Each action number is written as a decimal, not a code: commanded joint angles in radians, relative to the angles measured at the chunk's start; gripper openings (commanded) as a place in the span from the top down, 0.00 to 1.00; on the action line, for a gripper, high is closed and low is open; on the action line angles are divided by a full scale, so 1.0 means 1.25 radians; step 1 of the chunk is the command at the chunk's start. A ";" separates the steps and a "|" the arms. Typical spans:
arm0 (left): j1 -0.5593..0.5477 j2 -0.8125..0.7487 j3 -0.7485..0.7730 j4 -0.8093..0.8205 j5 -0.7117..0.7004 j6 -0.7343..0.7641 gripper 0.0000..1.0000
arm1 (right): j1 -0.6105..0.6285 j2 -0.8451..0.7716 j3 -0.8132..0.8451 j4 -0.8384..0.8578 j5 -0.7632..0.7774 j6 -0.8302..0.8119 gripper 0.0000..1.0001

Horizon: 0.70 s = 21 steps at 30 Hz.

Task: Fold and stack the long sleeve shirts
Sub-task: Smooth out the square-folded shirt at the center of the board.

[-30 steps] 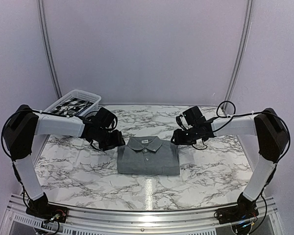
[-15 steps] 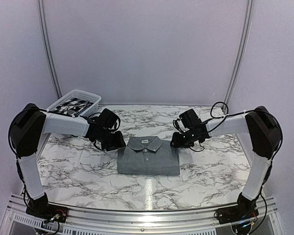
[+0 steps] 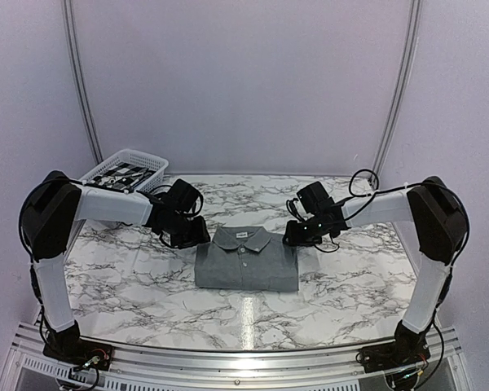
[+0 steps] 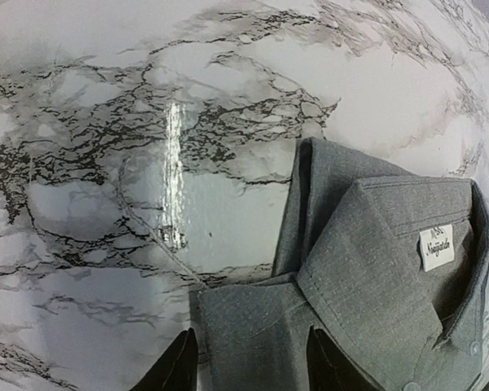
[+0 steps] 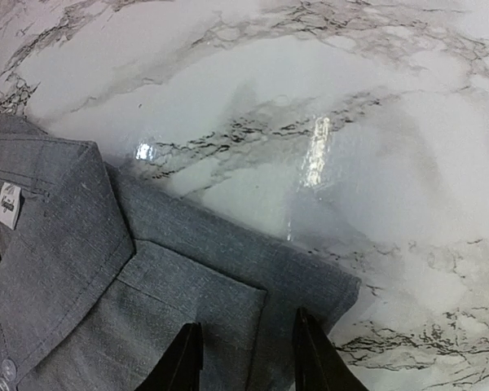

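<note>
A mid-grey shirt lies folded into a neat rectangle on the marble table, collar and white label toward the far side. My left gripper is open at the shirt's far-left corner; in the left wrist view its fingertips straddle the folded shoulder beside the collar. My right gripper is open at the far-right corner; in the right wrist view its fingertips straddle the folded corner. No other shirt shows on the table.
A white basket holding dark and light checked fabric stands at the far left of the table. A curved white frame and a plain wall rise behind the table.
Both grippers have moved in toward the shirt's far corners and down closer to the table. The shirt has not moved.
</note>
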State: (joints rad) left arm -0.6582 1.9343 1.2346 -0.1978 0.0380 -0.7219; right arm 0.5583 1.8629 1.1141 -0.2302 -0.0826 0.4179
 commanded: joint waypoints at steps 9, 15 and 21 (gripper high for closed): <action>0.005 -0.036 -0.019 -0.044 -0.017 -0.010 0.54 | 0.023 -0.015 0.032 -0.014 0.014 0.001 0.66; 0.005 -0.037 -0.020 -0.048 -0.017 -0.002 0.54 | 0.025 -0.007 0.031 -0.007 0.006 0.003 0.68; 0.005 -0.006 -0.012 -0.051 -0.012 -0.012 0.55 | 0.028 -0.004 0.043 -0.009 0.001 0.004 0.75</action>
State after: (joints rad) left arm -0.6563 1.9141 1.2194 -0.2230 0.0254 -0.7326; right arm 0.5800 1.8606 1.1221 -0.2413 -0.0795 0.4187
